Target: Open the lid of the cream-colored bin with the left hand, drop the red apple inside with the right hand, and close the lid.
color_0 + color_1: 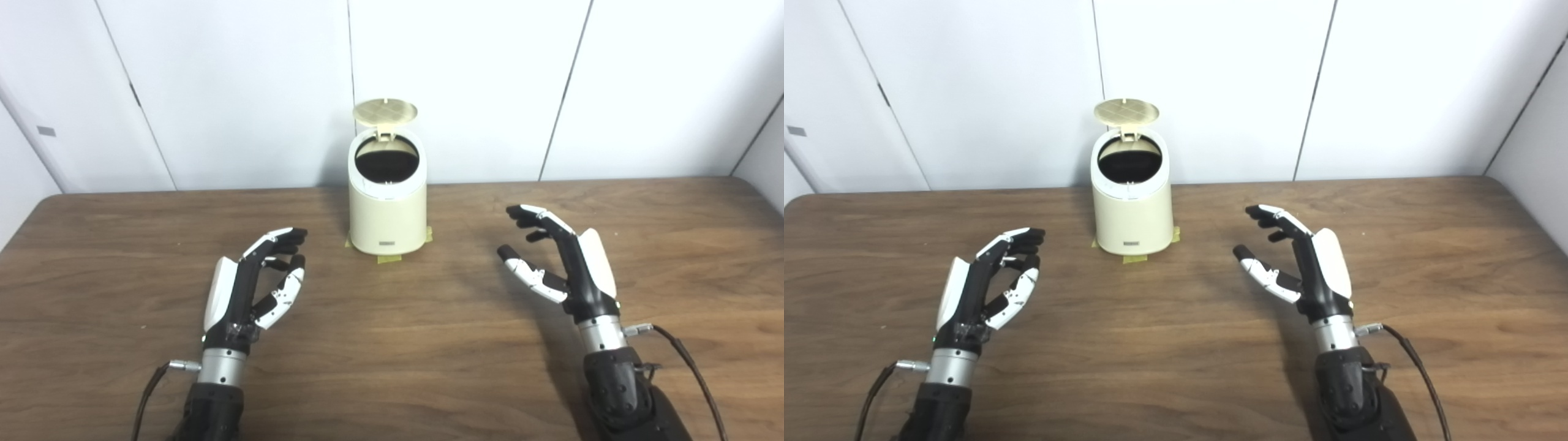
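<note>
Left hand (pixel 254 285) half closed and empty, hovering over bare table (pixel 392 367) left of the bin. Cream-colored bin (pixel 387 205) taped down at mid back edge, lid (pixel 384 111) up, mouth dark. Right hand (pixel 563 260) partly open, empty too. Red apple nowhere in view, possibly already inside. Risk now: clumsy swipe at that upright lid, tipping bin off its tape. Plenty of free room both sides.
</note>
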### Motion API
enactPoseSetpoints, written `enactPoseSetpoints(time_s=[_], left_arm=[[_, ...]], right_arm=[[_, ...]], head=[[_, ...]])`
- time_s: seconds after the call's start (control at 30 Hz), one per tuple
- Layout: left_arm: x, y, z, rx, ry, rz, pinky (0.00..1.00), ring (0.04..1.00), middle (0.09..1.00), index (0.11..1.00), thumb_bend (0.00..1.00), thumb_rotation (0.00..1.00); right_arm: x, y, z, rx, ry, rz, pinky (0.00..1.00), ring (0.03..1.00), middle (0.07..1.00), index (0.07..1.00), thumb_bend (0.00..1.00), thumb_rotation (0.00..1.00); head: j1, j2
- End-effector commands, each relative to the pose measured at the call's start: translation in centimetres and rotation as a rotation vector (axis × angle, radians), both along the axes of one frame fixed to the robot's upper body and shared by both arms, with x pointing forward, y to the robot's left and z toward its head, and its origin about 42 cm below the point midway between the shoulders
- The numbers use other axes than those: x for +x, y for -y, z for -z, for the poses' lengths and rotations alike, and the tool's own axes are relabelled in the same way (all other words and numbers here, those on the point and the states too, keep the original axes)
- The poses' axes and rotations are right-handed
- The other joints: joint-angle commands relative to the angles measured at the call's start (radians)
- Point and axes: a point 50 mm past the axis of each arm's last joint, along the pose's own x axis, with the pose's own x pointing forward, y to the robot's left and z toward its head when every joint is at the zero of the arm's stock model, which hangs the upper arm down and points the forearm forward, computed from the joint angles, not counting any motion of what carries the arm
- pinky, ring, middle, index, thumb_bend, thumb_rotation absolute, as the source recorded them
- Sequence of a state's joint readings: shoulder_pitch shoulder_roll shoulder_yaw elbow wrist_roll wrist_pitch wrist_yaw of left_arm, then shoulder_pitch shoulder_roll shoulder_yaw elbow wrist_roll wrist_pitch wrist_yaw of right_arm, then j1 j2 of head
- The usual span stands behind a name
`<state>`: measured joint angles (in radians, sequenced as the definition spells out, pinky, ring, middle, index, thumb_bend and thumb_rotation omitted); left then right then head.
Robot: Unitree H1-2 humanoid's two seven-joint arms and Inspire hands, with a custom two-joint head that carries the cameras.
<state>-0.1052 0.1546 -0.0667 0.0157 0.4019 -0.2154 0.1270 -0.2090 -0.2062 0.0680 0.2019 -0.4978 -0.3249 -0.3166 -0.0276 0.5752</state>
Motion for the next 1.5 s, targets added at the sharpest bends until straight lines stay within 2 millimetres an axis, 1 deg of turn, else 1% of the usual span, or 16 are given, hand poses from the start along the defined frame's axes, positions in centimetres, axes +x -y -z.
enactPoseSetpoints(time_s=[0.0,0.07,0.17,0.2,0.27,0.37,0.43,0.5,0.53,0.6,0.73,0.87,0.97,1.17,1.27,1.47], left_arm=[[0.0,-0.4,0.5,0.015,0.017,-0.005,0.61,0.711,0.734,0.737,0.24,0.47],[0.1,-0.6,0.6,0.013,0.017,-0.010,0.61,0.712,0.735,0.736,0.24,0.45],[0.4,-0.9,0.3,0.018,0.023,-0.016,0.60,0.712,0.744,0.747,0.24,0.51],[0.8,-0.8,-0.5,0.020,0.037,-0.015,0.60,0.712,0.747,0.751,0.24,0.53],[1.7,-0.7,-2.1,0.020,0.074,-0.012,0.62,0.723,0.757,0.759,0.26,0.63],[4.1,-0.3,-6.1,0.030,0.180,0.001,0.66,0.751,0.777,0.778,0.29,0.72],[6.0,0.4,-9.7,0.054,0.246,0.006,0.68,0.769,0.789,0.789,0.32,0.77],[8.5,1.7,-14.5,0.113,0.313,0.014,0.72,0.803,0.817,0.813,0.41,0.87],[9.1,2.1,-15.9,0.135,0.328,0.013,0.75,0.827,0.834,0.829,0.48,0.92],[9.8,2.9,-18.0,0.175,0.344,0.003,0.82,0.865,0.857,0.846,0.56,0.96],[10.8,6.4,-24.2,0.365,0.420,-0.038,0.97,0.956,0.903,0.867,0.69,1.00],[10.9,9.5,-27.8,0.504,0.439,-0.047,1.00,0.997,0.897,0.853,0.78,1.00],[11.3,11.3,-29.7,0.614,0.397,-0.045,1.00,1.000,0.917,0.881,0.83,1.00],[12.9,14.1,-31.9,0.776,0.280,-0.098,1.00,1.000,0.904,0.886,0.89,0.97],[14.1,14.6,-31.8,0.800,0.215,-0.101,1.00,1.000,0.889,0.848,0.93,0.93],[16.0,15.0,-30.3,0.850,0.139,-0.131,1.00,0.976,0.861,0.796,0.98,0.91]], right_arm=[[0.4,-0.1,-0.3,0.012,0.047,-0.006,0.60,0.714,0.734,0.729,0.25,0.52],[0.5,-0.2,-0.2,0.015,0.042,-0.001,0.59,0.711,0.731,0.727,0.25,0.52],[0.5,-0.4,-0.3,0.023,0.037,0.005,0.59,0.713,0.734,0.728,0.24,0.49],[0.5,-0.4,-0.3,0.025,0.037,0.006,0.60,0.714,0.735,0.729,0.24,0.48],[0.6,-0.4,-0.3,0.027,0.036,0.007,0.59,0.713,0.733,0.728,0.24,0.48],[0.6,-0.4,-0.2,0.021,0.031,0.007,0.60,0.712,0.731,0.728,0.25,0.50],[0.6,-0.4,-0.1,0.018,0.029,0.005,0.61,0.717,0.732,0.727,0.25,0.52],[0.6,-0.4,0.1,0.018,0.025,0.004,0.62,0.721,0.733,0.728,0.25,0.53],[0.6,-0.4,0.2,0.018,0.023,0.004,0.62,0.721,0.733,0.728,0.26,0.53],[0.5,-0.4,0.3,0.017,0.021,0.006,0.61,0.720,0.733,0.727,0.26,0.52],[0.2,-0.4,0.2,0.017,0.011,0.015,0.60,0.722,0.733,0.722,0.26,0.51],[0.0,-0.5,0.0,0.018,0.008,0.021,0.61,0.732,0.738,0.712,0.25,0.46],[-0.1,-0.5,-0.1,0.019,0.006,0.020,0.62,0.735,0.741,0.714,0.25,0.44],[0.0,-0.5,0.0,0.014,0.000,0.018,0.62,0.725,0.734,0.717,0.25,0.51],[0.0,-0.6,0.1,0.018,-0.001,0.013,0.61,0.719,0.730,0.714,0.24,0.52],[0.0,-0.9,0.1,0.021,-0.011,0.002,0.61,0.720,0.728,0.714,0.25,0.52]], head=[[-0.001,0.000],[-0.001,-0.002],[0.003,-0.003],[0.005,-0.003],[0.007,-0.004],[0.011,-0.005],[0.015,-0.008],[0.018,-0.011],[0.018,-0.011],[0.018,-0.015],[0.019,-0.013],[0.020,-0.008],[0.026,-0.006],[0.036,-0.005],[0.035,-0.006],[0.034,-0.013]])
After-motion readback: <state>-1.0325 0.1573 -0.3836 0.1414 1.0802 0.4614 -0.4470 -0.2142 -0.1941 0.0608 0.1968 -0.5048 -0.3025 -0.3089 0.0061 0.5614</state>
